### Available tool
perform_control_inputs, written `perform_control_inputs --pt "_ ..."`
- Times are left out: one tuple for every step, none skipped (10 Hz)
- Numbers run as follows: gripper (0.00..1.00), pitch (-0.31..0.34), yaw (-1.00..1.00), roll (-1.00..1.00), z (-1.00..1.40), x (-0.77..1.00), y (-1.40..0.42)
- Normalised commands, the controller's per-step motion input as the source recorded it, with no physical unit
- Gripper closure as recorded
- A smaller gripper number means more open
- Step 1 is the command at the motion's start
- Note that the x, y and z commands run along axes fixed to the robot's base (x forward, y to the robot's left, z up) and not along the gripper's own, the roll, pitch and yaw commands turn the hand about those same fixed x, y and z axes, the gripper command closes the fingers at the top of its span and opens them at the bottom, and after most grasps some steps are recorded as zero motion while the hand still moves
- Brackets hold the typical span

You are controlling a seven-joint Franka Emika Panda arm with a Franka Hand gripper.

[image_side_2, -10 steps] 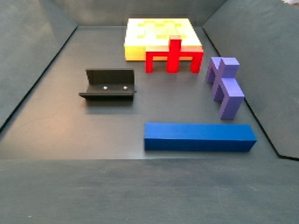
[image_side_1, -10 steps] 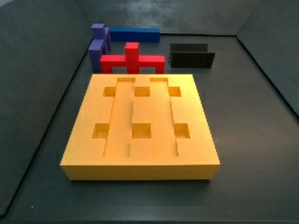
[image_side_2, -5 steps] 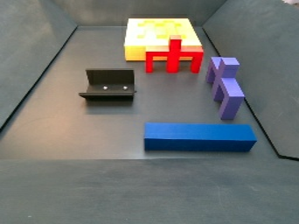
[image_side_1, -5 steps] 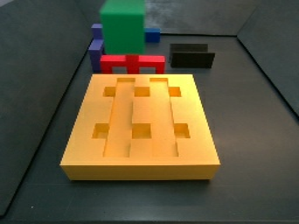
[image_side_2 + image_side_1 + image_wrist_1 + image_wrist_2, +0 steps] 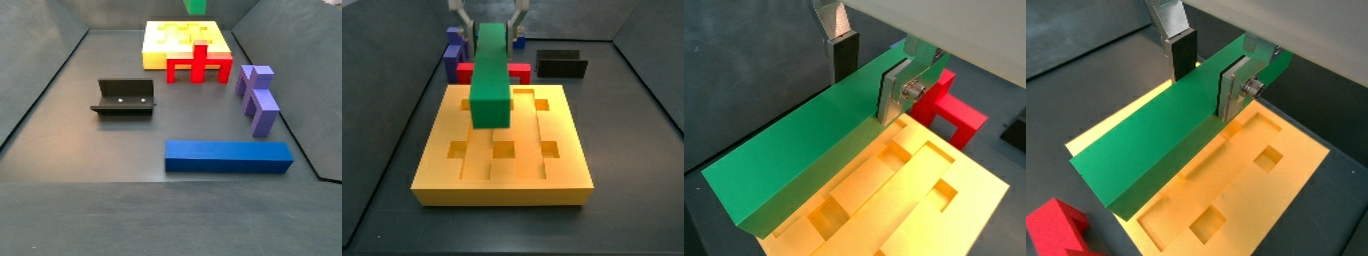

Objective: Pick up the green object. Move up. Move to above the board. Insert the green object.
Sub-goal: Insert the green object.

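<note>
My gripper (image 5: 492,18) is shut on the green object (image 5: 489,75), a long plain green bar, and holds it above the board (image 5: 436,150), lengthwise along its grooves. The board is a thick orange-yellow slab with square recesses. In both wrist views the silver fingers (image 5: 894,88) (image 5: 1233,88) clamp the bar's two long sides, with the bar (image 5: 811,150) (image 5: 1160,145) hanging over the board (image 5: 918,205) (image 5: 1247,195). In a side view only the bar's green end (image 5: 197,6) shows at the top edge, above the board (image 5: 160,40).
A red cross-shaped block (image 5: 466,72) (image 5: 201,65) stands just behind the board. A purple block and a long blue block (image 5: 227,156) lie beyond it. The black fixture (image 5: 563,63) (image 5: 124,97) stands off to one side. Dark walls enclose the floor.
The green bar was out of view one second ago. It came into a side view at the top edge and has since moved down toward the board, held by my gripper.
</note>
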Motion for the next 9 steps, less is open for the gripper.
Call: perform_control_inputs --pt "1.0 -0.051 0.0 0.0 -0.55 -0.03 0.0" --pt "1.0 -0.017 0.0 0.0 -0.44 0.0 0.0" --pt "1.0 -0.047 0.04 -0.01 -0.42 0.0 0.0" --pt "1.0 -0.054 0.15 -0.03 -0.44 0.0 0.0" --pt "1.0 -0.053 0.09 0.0 -0.42 0.0 0.0" --pt "1.0 -0.041 0.0 0.03 -0.49 -0.01 0.0" --pt "1.0 -0.007 -0.06 0.1 -0.51 -0.05 0.0" --pt "1.0 -0.009 -0.12 0.07 -0.43 -0.1 0.0" --pt "1.0 -0.023 -0.09 0.04 -0.35 -0.14 0.0"
